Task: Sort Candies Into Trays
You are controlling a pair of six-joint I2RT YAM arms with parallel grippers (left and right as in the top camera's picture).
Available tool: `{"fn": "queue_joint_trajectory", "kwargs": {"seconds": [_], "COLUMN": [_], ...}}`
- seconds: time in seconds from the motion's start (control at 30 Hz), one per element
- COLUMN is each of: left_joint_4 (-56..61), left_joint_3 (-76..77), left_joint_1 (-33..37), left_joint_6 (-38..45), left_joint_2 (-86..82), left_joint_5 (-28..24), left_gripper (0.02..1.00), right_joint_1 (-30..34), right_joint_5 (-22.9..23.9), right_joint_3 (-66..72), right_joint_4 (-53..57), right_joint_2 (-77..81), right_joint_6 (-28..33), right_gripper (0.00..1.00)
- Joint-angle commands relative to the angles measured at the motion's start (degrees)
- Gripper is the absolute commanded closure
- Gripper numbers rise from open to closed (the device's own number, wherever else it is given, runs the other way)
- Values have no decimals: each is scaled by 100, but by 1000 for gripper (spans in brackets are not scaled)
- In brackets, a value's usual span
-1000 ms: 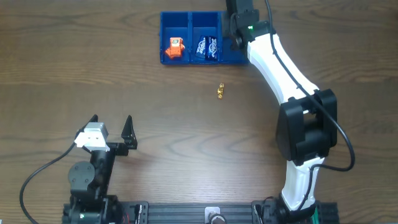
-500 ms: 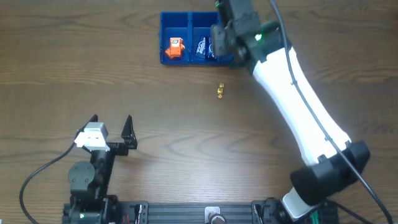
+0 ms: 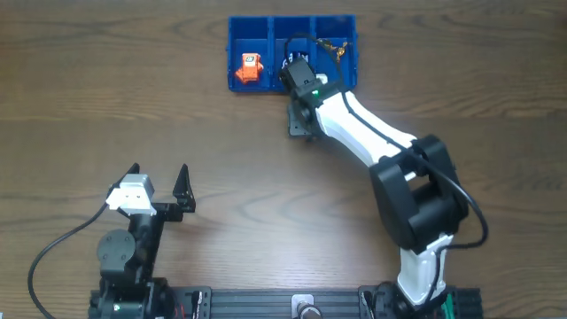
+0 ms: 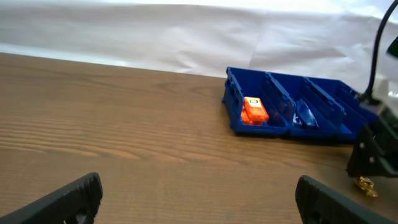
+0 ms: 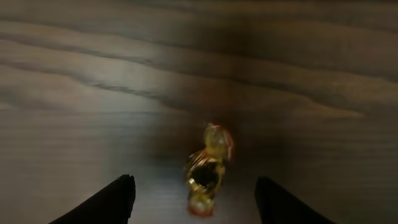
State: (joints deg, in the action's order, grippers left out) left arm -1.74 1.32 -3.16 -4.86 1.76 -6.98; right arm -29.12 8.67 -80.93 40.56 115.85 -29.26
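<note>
Right gripper (image 5: pixel 194 186): fingers wide apart, holding nothing, one on each side of the gold candy (image 5: pixel 208 167) with a gap both sides. The candy lies on the bare wooden table (image 3: pixel 177 106), just in front of the blue tray (image 3: pixel 232 53). In the top view the right gripper (image 3: pixel 301 124) sits low over that spot and covers the candy. The left wrist view has the candy (image 4: pixel 365 185) just beside the dark gripper body (image 4: pixel 373 149).

Left gripper (image 3: pixel 159 182): also spread wide and empty, near its own base, well apart from tray and candies.

Counts:
- 1 tray, 3 compartments side by side
- 2 orange candies (image 3: pixel 251 66), left compartment
- 2 blue candies (image 3: pixel 288 64), middle compartment
- 1 gold candy on the table
- 2 arms, 2 grippers

Hard to make out:
- Blue candies are partly behind the right arm's wrist in the top view. They're clearer from the left wrist (image 4: pixel 305 115), next to the orange ones (image 4: pixel 255 111).
- Right compartment has a small gold-looking bit under the black cable; can't tell what it is.
- Tray's far end (image 4: pixel 233 106) is cut off behind the right arm in the left wrist view.
- Gold candy is blurred in the right wrist view, so its wrapper details are unreadable.
</note>
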Motion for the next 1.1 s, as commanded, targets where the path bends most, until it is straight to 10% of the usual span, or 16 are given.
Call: {"fn": "queue_joint_trajectory", "kwargs": {"seconds": [0.03, 0.87, 1.1], "left_joint_4": [-208, -208, -208], "left_joint_3": [-105, -105, -105], "left_joint_1": [13, 13, 13], "left_joint_6": [-44, -44, -44], "left_joint_2": [-26, -26, -26], "left_joint_5": [-116, -116, -116], "left_gripper": [20, 20, 20], "right_joint_1": [114, 114, 146], "right_joint_5": [-7, -170, 782], "right_joint_3": [-46, -46, -343], "right_joint_4": [-22, 94, 527], "right_joint_2": [168, -22, -2474], "right_joint_6": [-142, -227, 481], "right_gripper": [356, 805, 801]}}
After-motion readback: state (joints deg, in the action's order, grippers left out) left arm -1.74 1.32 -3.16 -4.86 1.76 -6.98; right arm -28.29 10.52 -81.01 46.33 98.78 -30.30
